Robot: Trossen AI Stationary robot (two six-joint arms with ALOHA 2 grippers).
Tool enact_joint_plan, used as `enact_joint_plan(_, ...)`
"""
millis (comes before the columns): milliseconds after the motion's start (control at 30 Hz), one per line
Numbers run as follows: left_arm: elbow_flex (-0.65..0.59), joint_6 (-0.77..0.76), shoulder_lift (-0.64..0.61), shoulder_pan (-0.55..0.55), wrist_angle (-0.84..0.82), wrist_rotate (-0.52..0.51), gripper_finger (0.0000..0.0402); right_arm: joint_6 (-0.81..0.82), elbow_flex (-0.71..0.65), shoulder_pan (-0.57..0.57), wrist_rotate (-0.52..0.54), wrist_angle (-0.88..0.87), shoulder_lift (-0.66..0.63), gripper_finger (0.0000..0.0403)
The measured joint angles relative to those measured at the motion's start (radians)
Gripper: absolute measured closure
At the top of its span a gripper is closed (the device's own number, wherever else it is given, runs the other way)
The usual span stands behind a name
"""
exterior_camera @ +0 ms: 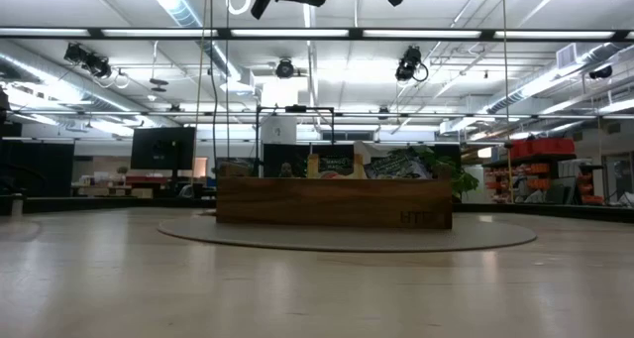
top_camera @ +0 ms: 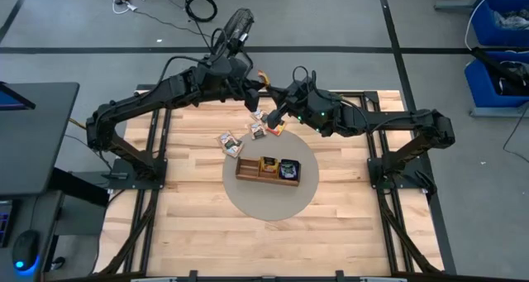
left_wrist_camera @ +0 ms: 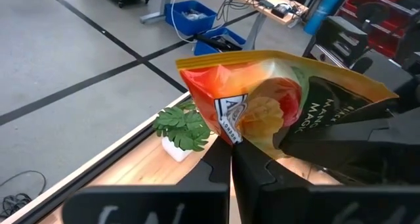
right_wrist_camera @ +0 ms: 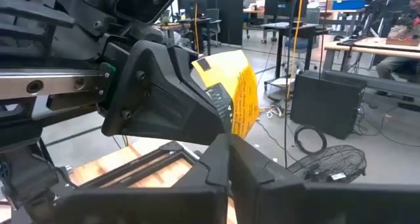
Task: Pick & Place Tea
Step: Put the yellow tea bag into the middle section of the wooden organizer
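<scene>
Left end effector point(left_wrist_camera: 231, 159) clamped shut on an orange tea packet point(left_wrist_camera: 262, 102), held up in the air near the top middle of the overhead frame. Right end effector point(right_wrist_camera: 228, 159) also pinched closed, holding the same packet, just beside it. Probably best to swing down over an open slot of the wooden tray point(top_camera: 248, 171), go low before letting go. More packets point(top_camera: 230, 142) loose on the tabletop point(top_camera: 190, 224), upper left of the tray.
</scene>
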Motion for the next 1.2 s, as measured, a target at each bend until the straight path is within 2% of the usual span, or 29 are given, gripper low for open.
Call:
enact_joint_plan(167, 0.0, 0.028, 0.0, 0.0, -0.004, -0.001, 0.0392, -0.008, 0.0, 0.0, -0.011, -0.007, -0.003, 0.04)
enact_joint_plan(367, 0.002, 0.128, -0.025, 0.006, -0.088, 0.001, 0.036, -0.007, 0.0, -0.022, -0.046, -0.095, -0.052, 0.0401)
enact_joint_plan(600, 0.001, 0.156, -0.093, 0.065, -0.239, -0.194, 0.0331, 0.041, 0.004, -0.069, -0.24, -0.323, -0.122, 0.0402)
enact_joint_plan(833, 0.001, 0.162, -0.157, 0.129, -0.291, -0.195, 0.0324, 0.102, 0.003, -0.087, -0.544, -0.491, -0.09, 0.0402)
enact_joint_plan(1067, 0.001, 0.161, -0.173, 0.137, -0.314, -0.192, 0.0323, 0.128, 0.01, -0.092, -0.735, -0.58, -0.031, 0.0403)
enact_joint_plan(1200, 0.001, 0.161, -0.172, 0.137, -0.358, -0.193, 0.0323, 0.088, 0.122, -0.073, -0.76, -0.739, 0.042, 0.0403)
